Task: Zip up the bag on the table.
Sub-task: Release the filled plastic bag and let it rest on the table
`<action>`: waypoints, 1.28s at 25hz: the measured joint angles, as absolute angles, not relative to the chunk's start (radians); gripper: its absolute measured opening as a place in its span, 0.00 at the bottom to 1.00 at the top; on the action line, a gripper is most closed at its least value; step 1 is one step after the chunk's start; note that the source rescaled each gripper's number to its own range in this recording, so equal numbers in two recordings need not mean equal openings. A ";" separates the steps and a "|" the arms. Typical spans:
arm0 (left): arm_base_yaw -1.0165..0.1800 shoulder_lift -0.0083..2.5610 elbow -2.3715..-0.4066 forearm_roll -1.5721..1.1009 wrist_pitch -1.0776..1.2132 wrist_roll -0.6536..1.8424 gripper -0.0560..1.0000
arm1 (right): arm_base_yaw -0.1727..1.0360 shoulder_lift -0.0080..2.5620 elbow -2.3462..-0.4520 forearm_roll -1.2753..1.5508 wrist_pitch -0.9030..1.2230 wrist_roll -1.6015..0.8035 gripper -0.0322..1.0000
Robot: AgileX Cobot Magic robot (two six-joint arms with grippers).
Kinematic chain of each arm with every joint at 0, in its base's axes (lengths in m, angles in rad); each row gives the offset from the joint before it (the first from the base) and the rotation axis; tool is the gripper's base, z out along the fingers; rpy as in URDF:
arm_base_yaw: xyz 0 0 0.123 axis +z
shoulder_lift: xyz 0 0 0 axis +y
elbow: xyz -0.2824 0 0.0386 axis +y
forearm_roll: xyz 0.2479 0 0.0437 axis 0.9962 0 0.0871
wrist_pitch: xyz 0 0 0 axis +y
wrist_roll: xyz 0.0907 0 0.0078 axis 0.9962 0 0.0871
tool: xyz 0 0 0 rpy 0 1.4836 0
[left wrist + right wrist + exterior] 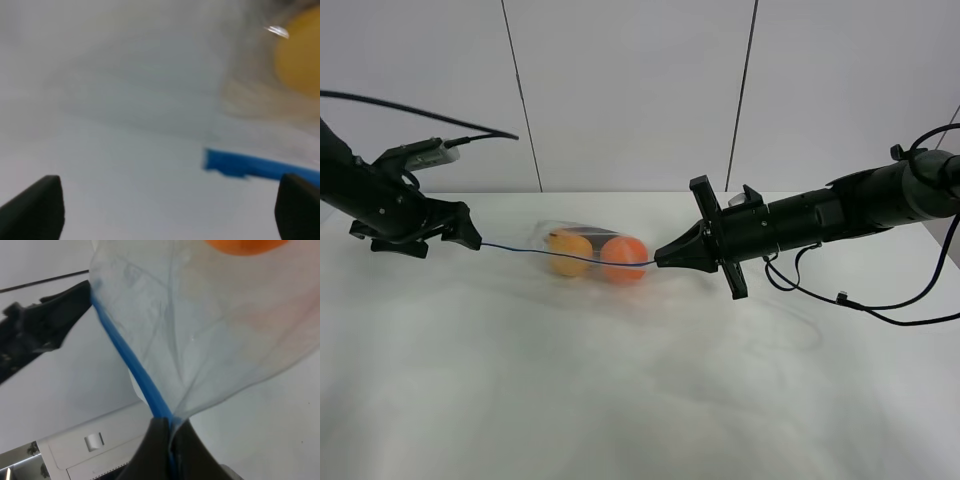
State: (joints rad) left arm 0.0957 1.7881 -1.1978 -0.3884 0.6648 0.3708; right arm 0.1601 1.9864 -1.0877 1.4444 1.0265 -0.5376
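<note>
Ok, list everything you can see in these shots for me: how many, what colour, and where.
clear floppy plastic zip bag: one, transparent, lying on the table between the arms
thin blue zip strip: one, blue, along the bag's edge, running from tool to tool
small balls: two, one yellow-orange, one orange, side by side inside the bag
white matte table: one, white, under everything
pale wall panels: three, grey-white with dark seams, behind the table
black cables: at least two, black, one below the right arm, one above the left
robot arms: two, black, left and right
left tool: one, black, open, strip's end between its fingers
right tool: one, black, shut on the strip
</note>
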 joint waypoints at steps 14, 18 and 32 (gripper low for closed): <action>0.090 1.786 -1.324 -0.153 1.099 0.135 0.99 | 0.160 1.986 -1.088 1.447 1.031 -0.556 0.03; 0.090 1.785 -1.324 -0.150 1.199 0.124 0.99 | 0.160 1.986 -1.088 1.447 1.031 -0.557 0.03; 0.090 1.267 -1.038 -0.092 1.207 0.079 0.99 | 0.160 1.986 -1.088 1.447 1.047 -0.561 0.03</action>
State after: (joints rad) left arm 0.0900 1.2669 -1.0380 -0.0918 1.2066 0.0795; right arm 0.1601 1.9864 -1.0877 1.4466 1.0472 -0.5607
